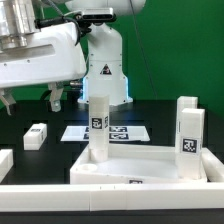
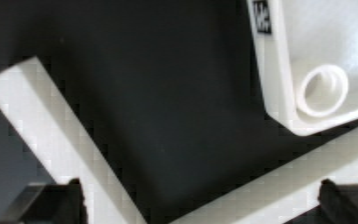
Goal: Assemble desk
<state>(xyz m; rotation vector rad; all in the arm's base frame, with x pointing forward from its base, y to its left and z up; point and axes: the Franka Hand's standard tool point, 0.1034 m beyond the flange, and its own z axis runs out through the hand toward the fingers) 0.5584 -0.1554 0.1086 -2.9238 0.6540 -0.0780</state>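
The desk slab [image 1: 150,160] lies flat at the front, rim raised, with three white leg posts standing on it, one near the middle [image 1: 98,125] and two at the exterior view's right [image 1: 188,125]. A fourth leg [image 1: 36,136] lies loose on the black table at the left. My gripper [image 1: 32,100] hangs open and empty above the table, left of the slab. In the wrist view the gripper [image 2: 202,200] is open, its dark fingertips [image 2: 51,200] at the frame's corners. A slab corner [image 2: 309,60] with a round hole [image 2: 318,90] shows there.
The marker board [image 1: 112,133] lies behind the slab, before the robot base [image 1: 105,75]. A long white border rail [image 1: 100,200] runs along the front; rails also cross the wrist view [image 2: 43,130]. Another white piece [image 1: 5,162] sits at the left edge.
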